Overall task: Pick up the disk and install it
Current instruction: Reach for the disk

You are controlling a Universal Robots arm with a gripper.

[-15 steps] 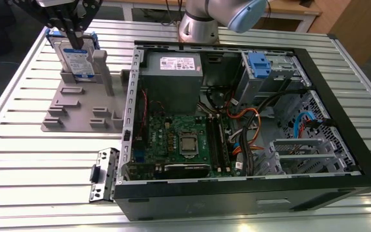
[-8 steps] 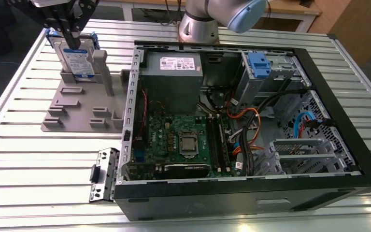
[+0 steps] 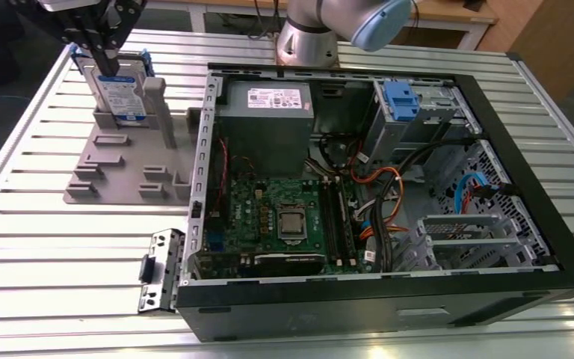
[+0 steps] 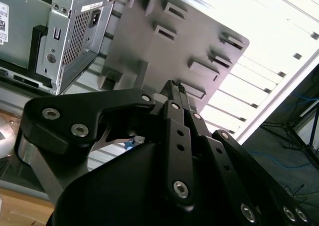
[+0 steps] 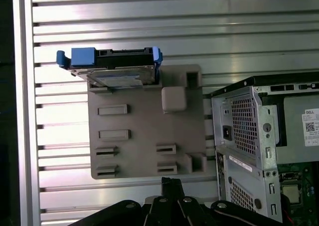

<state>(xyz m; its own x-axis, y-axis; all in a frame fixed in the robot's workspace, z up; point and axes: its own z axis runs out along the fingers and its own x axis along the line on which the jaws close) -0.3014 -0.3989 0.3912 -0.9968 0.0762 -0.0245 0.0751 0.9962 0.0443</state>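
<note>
The disk [image 3: 128,93] stands on edge in a slot at the far end of a grey fixture plate [image 3: 117,172], a silver drive with a white-and-blue label in a blue carrier. In the first wrist view the disk [image 5: 112,69] shows from above at the plate's [image 5: 144,141] far corner. My gripper [image 3: 107,67] hangs above the plate, overlapping the disk in the exterior view. In both wrist views the gripper [image 5: 172,181] [image 4: 173,84] has its black fingers closed to a point with nothing between them, away from the disk.
An open computer case [image 3: 526,187] lies to the exterior view's right of the plate, holding a grey power supply [image 3: 264,112], a green motherboard [image 3: 277,217] and a drive bay with a blue latch [image 3: 399,96]. Everything rests on a slatted metal table [image 3: 48,262].
</note>
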